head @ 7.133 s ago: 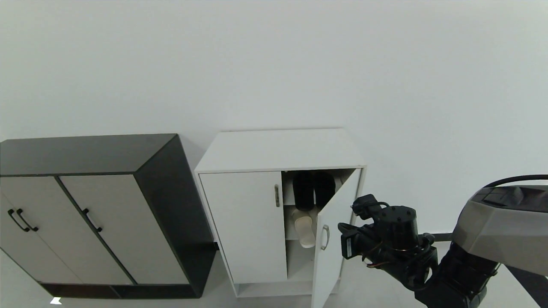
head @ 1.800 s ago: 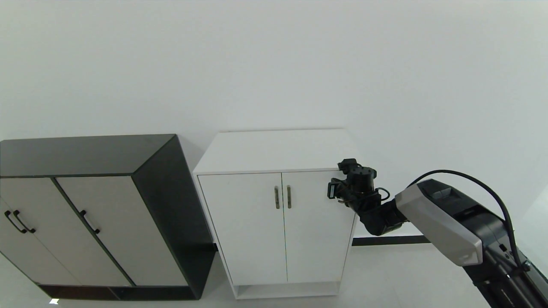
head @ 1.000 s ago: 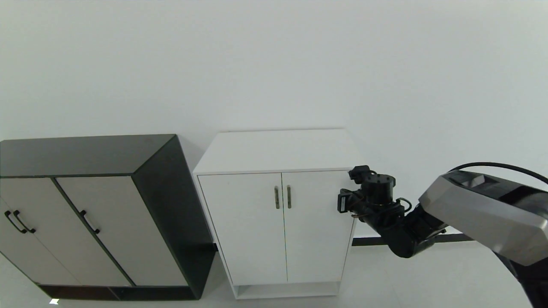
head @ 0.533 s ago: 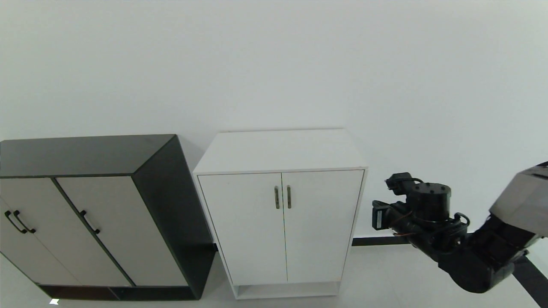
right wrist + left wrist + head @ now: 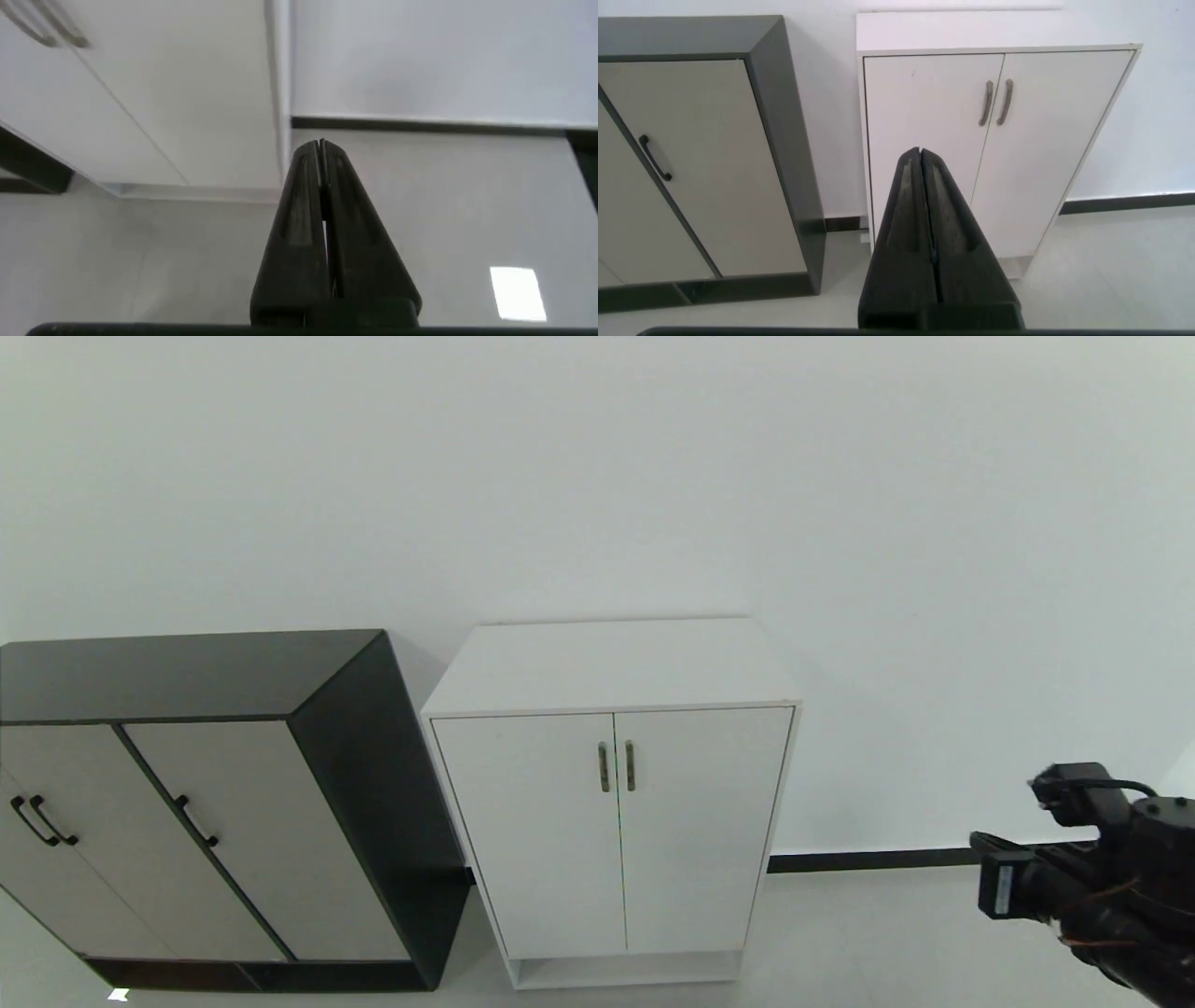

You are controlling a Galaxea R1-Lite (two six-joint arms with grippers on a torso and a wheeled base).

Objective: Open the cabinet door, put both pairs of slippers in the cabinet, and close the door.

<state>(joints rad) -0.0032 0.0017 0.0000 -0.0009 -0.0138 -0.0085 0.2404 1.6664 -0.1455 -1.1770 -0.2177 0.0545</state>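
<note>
Task looks done, or v. nearly. White cabinet stands w/ both doors flush shut, handles side by side at the centre seam. Slippers: we judge they're inside, behind the doors; can't confirm. Right gripper is closed & empty, over the floor, well off to the cabinet's right. Left gripper is likewise closed & empty, facing the cabinet from well back. We see nothing left to do.
</note>
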